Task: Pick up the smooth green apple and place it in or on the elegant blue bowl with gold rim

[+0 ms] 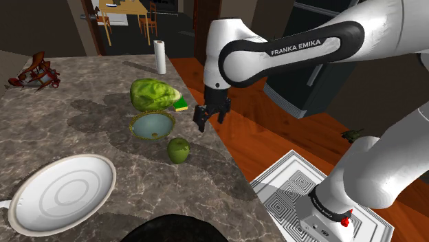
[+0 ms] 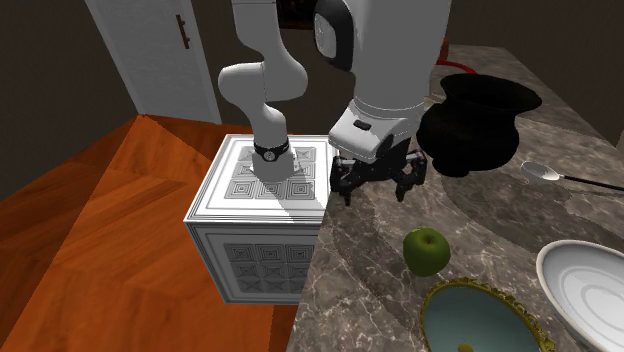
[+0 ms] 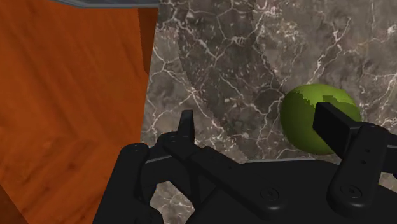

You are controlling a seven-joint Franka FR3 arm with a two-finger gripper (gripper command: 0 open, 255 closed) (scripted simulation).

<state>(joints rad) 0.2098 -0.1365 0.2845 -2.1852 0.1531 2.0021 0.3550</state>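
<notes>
I judge nothing is done yet. My gripper (image 1: 210, 122) hangs wide open and empty over the counter (image 1: 82, 130) edge, just right of centre in the shoulder view. The apple (image 1: 179, 150) sits on the counter below centre, near the bowl (image 1: 152, 124) but apart from it. The grasp, lift and drop remain.

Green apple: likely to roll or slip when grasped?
Probably rolls: the apple is round and sits free on the flat counter, so an off-centre nudge could send it away. Its smooth skin may slip in the open gripper.
</notes>
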